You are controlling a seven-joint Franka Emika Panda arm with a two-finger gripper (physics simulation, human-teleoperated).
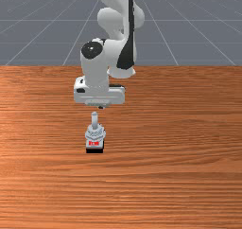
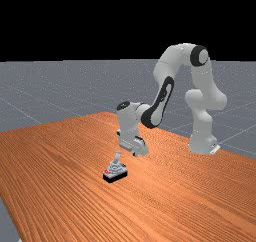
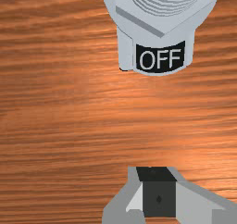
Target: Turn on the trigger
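In the front view my gripper [image 1: 101, 107] hangs just behind the switch [image 1: 95, 134], on the arm's side of it, with its tip slightly to the right of the upright lever [image 1: 95, 119]. The switch has a light grey body, a black base and a red label on the side away from the arm. In the far view the switch [image 2: 115, 171] stands lower and to the left of the hand. The wrist view shows the grey body [image 3: 162, 15] with a black OFF label [image 3: 160, 59], apart from my shut gripper [image 3: 157, 173]. Nothing is held.
The wooden table [image 1: 179, 147] extends around the switch on all sides. Behind the hand, the arm reaches in from its base, which is at the far view's right.
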